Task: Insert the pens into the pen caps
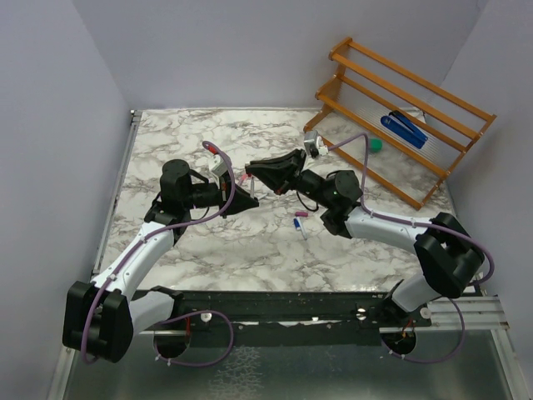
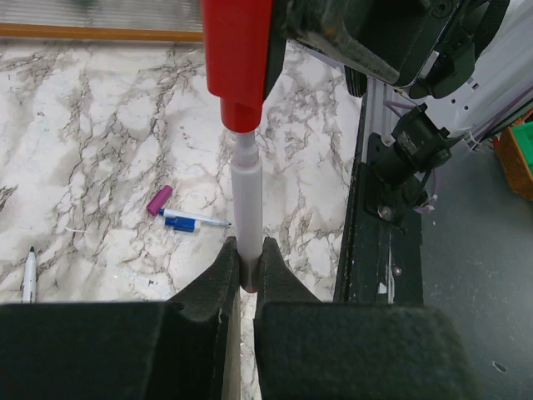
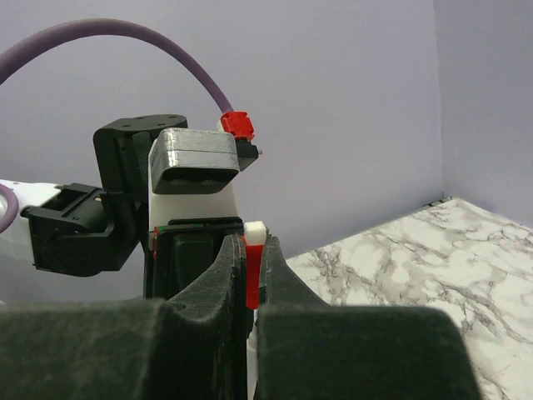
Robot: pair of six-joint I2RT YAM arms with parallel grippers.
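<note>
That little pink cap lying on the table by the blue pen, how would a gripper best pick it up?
Across its middle, from straight above: the pink cap lies flat on the table, so only its rounded sides are free. Stay clear of the blue pen close by one end.

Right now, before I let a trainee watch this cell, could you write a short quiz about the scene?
1. True or false: the left gripper is shut on a pale pen.
2. What does the right gripper hold? A) red cap B) green block C) stapler
3. Fill in: on the marble table, the pink cap lies beside a loose pen whose end is ___.
Key: 1 true; 2 A; 3 blue.
</note>
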